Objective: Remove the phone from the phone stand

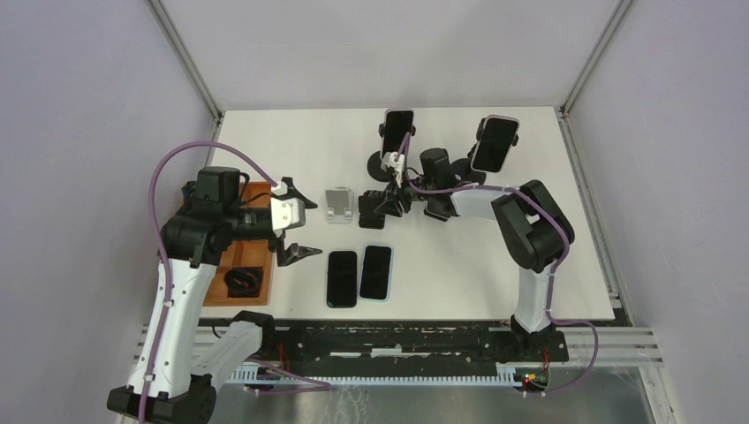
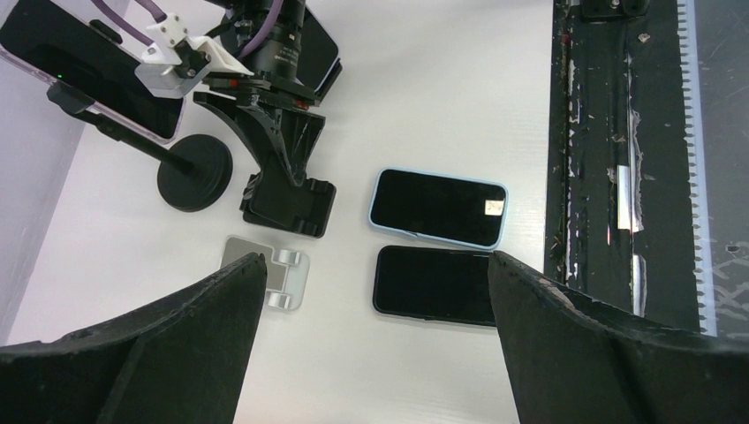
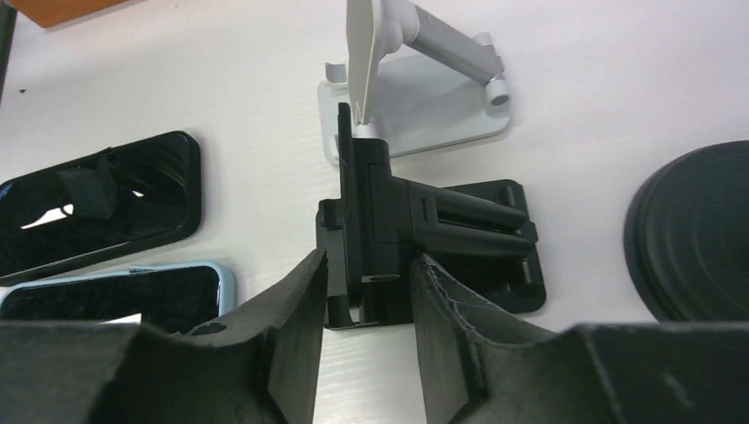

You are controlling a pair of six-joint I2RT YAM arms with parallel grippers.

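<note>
Two phones stay on round-based stands at the back: one at the centre (image 1: 398,131) and one to its right (image 1: 495,143). The centre one also shows in the left wrist view (image 2: 88,71). A black phone (image 1: 342,278) and a blue-cased phone (image 1: 375,272) lie flat side by side near the front. My right gripper (image 1: 389,205) is opening at the upright of an empty black folding stand (image 3: 477,238). My left gripper (image 1: 305,227) is wide open and empty, hovering left of the flat phones (image 2: 433,284).
An empty silver stand (image 1: 338,205) sits just left of the black stand. A wooden tray (image 1: 252,199) with a small black object (image 1: 243,281) lies under my left arm. The white table ends at a black rail (image 1: 397,340) in front.
</note>
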